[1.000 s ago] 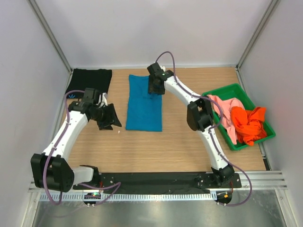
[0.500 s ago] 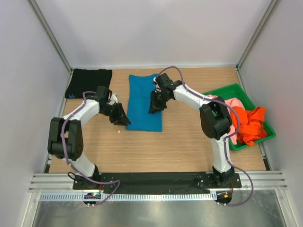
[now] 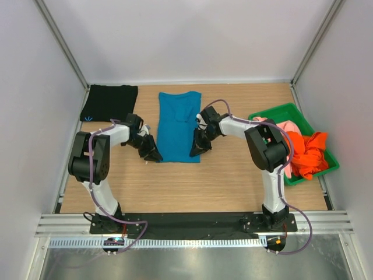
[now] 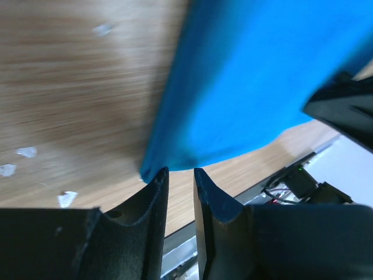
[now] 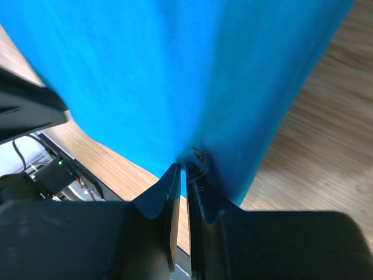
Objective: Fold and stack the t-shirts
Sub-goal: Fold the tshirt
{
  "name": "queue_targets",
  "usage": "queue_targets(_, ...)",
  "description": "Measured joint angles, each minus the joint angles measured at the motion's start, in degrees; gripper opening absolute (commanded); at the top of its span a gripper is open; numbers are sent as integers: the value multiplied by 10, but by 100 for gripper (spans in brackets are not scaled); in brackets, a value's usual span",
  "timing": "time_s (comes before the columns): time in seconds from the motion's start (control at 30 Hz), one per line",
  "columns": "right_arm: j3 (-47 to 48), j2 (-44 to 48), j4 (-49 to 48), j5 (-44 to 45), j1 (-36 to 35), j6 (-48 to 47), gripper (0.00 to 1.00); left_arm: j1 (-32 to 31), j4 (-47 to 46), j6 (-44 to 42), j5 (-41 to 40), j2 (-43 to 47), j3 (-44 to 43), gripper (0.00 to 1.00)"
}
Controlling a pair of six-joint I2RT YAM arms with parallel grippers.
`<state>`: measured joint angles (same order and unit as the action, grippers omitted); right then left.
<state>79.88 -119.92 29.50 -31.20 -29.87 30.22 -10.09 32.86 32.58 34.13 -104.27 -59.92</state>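
Teal-blue t-shirt (image 3: 179, 125): hem tight in right hand (image 5: 185, 169), left hand (image 4: 179, 172) narrowly agape beside corner, per wrist views.

Left arm (image 3: 114, 133), right arm (image 3: 238, 124): white tubular links, bulky black joint housings. Thin purple cable (image 3: 217, 101) loops along each arm, base to wrist. Black base mounts. Left gripper (image 4: 179, 185), right gripper (image 5: 185, 178): matte black tapered fingers, smooth moulded edges.

Teal-blue t-shirt (image 3: 178, 125); black t-shirt (image 3: 109, 102); orange t-shirt (image 3: 306, 153); pink t-shirt (image 3: 288, 127); green tray (image 3: 271, 111).
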Motion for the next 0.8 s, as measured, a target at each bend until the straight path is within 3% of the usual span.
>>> queue_targets(0.3, -94, 47, -66, -25, 10, 3, 17, -26, 4, 22, -8, 5, 47, 26)
queue_targets(0.6, -230, 137, -90, -35, 11, -4, 18, -48, 9, 37, -6, 115, 174, 26)
queue_targets(0.73, -251, 166, -56, -25, 11, -24, 23, -84, 27, 51, -4, 195, 181, 32)
queue_targets(0.77, -251, 171, -44, -19, 11, -30, 33, -90, 28, 54, -3, 217, 173, 33)
queue_targets(0.8, -248, 176, -30, -12, 12, -32, 37, -92, 29, 56, -2, 235, 160, 34)
